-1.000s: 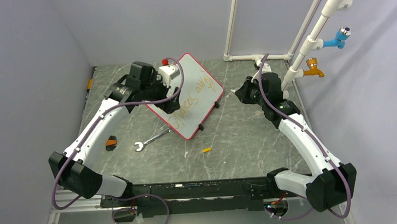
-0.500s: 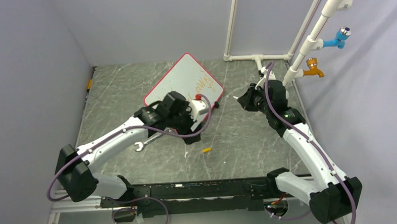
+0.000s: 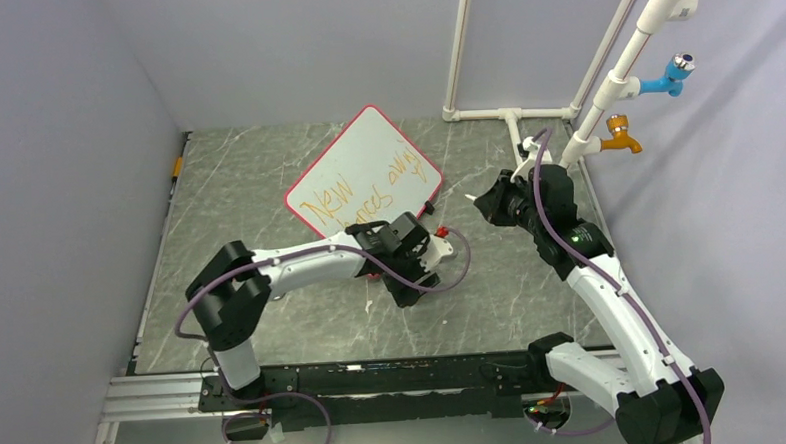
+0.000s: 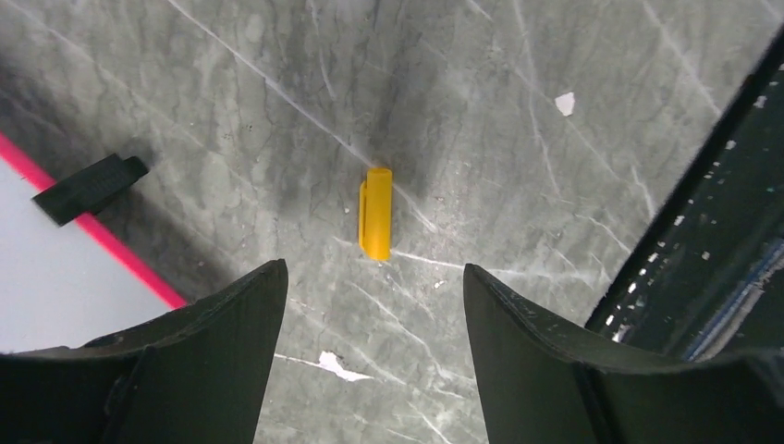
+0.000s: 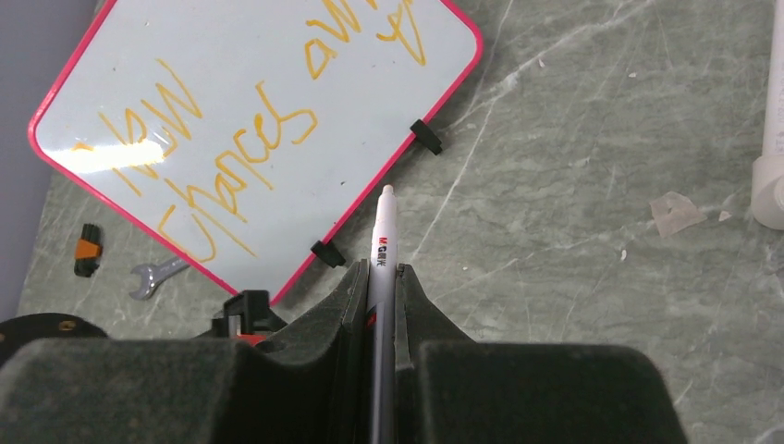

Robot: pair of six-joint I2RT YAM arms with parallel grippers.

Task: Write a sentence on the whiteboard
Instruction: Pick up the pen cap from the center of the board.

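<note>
The whiteboard (image 3: 366, 153), white with a thin red frame, lies tilted at the back middle of the table. The sentence (image 3: 353, 196) runs across it in slanted orange lines, and shows too in the right wrist view as the sentence (image 5: 242, 139) on the whiteboard (image 5: 277, 55). My right gripper (image 3: 484, 204) is shut on a grey-white marker (image 5: 382, 239), right of the board with the tip off it. My left gripper (image 4: 373, 270) is open, low over the table just near of the board's corner (image 4: 55, 296). A small yellow cap (image 4: 375, 213) lies just ahead of its fingertips.
A wrench (image 5: 157, 274) and a small orange-and-black piece (image 5: 87, 250) lie left of the board. White pipes (image 3: 604, 93) with a blue tap and an orange tap stand at the back right. A black rail (image 4: 703, 231) runs along the near edge.
My left arm swung from over the board down to its near side, above the yellow cap, and its jaws narrowed somewhat. The writing is now uncovered. The right gripper drifted slightly right.
</note>
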